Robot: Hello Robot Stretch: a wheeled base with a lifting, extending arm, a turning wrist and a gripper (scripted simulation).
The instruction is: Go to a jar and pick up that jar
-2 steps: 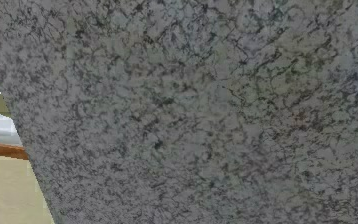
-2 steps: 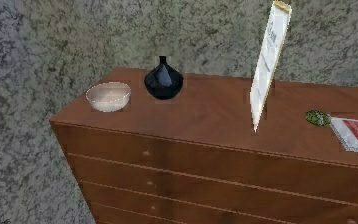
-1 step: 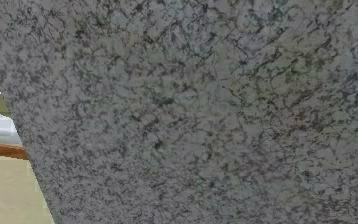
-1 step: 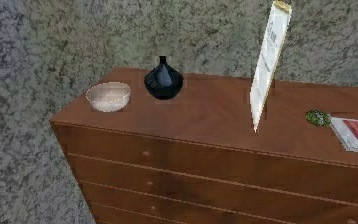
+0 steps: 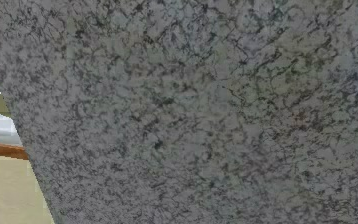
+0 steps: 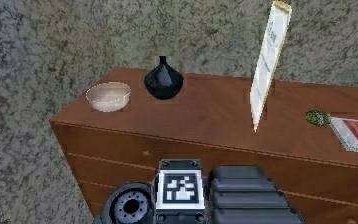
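Note:
A black round-bellied jar with a narrow neck [image 6: 162, 79] stands on a wooden dresser [image 6: 187, 135], toward the top's far left part. At the arm side view's bottom edge the arm's end rises with a white marker square [image 6: 179, 190] between dark blocks. The round dark part left of that square looks like the gripper [image 6: 127, 207]. Its fingers and far end cannot be made out, so I cannot tell whether it holds anything. It sits in front of the dresser's front face, below the level of the top.
A pale bowl [image 6: 108, 96] sits left of the jar. A tall pale card [image 6: 268, 62] stands upright at the right, with a small green thing [image 6: 317, 118] and a red book [image 6: 352, 133] beyond. A grey speckled wall [image 5: 197, 110] stands close ahead in the forward view.

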